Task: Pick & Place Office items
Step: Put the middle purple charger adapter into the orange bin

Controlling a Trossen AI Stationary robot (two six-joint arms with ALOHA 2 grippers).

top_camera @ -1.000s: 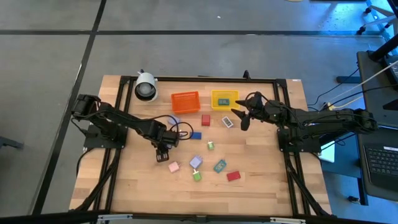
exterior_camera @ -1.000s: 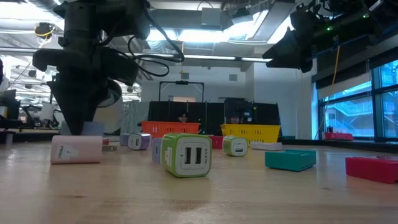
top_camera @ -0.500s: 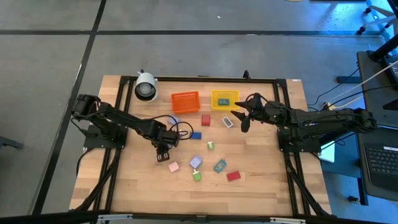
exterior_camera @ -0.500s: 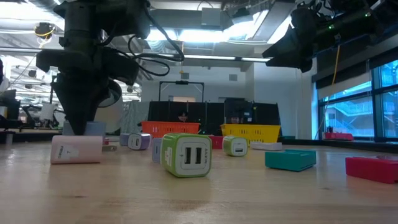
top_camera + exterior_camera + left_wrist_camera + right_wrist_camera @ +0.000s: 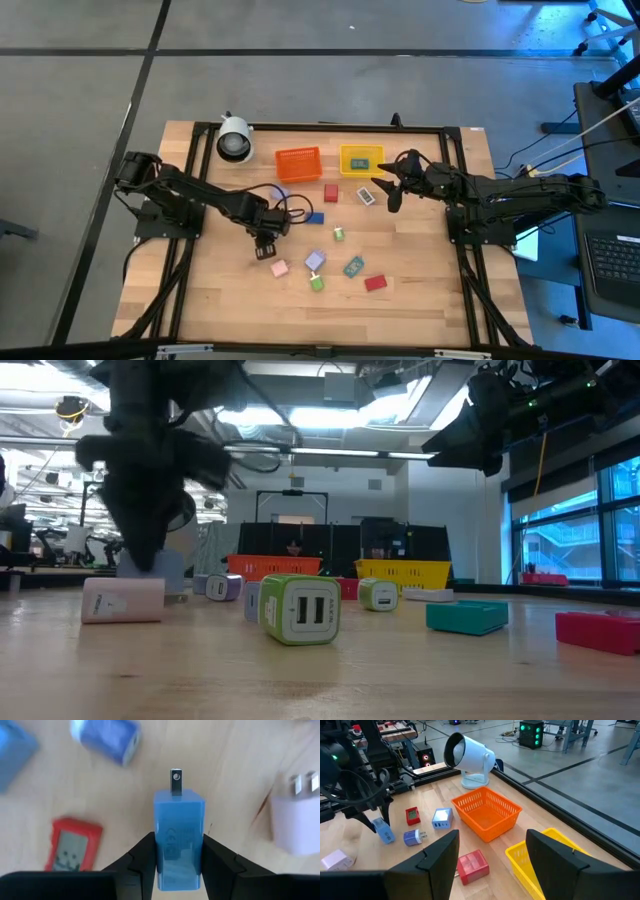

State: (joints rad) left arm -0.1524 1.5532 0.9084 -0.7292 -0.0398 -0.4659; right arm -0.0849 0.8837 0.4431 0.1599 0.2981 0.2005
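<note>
Looks like your left gripper (image 5: 177, 865) just finished pinching shut on the blue plug adapter (image 5: 178, 842) and is lifting it off the table (image 5: 420, 290), so bin drop is next, while the right gripper (image 5: 392, 187) waits partly open near the yellow bin (image 5: 360, 159).

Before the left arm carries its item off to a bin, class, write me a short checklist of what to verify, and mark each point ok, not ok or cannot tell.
1. Left gripper shut on the blue charger: ok, fingers press both its sides.
2. Charger sits straight in the grip: ok, prong points away from the wrist.
3. Charger lifted off the table: cannot tell.
4. Orange bin open and reachable: ok, nothing visible inside from the right wrist view.
5. Right gripper out of the way: ok, open, raised near the yellow bin.
6. Neighbours clear of the lift: cannot tell; pink charger lies close by.
</note>
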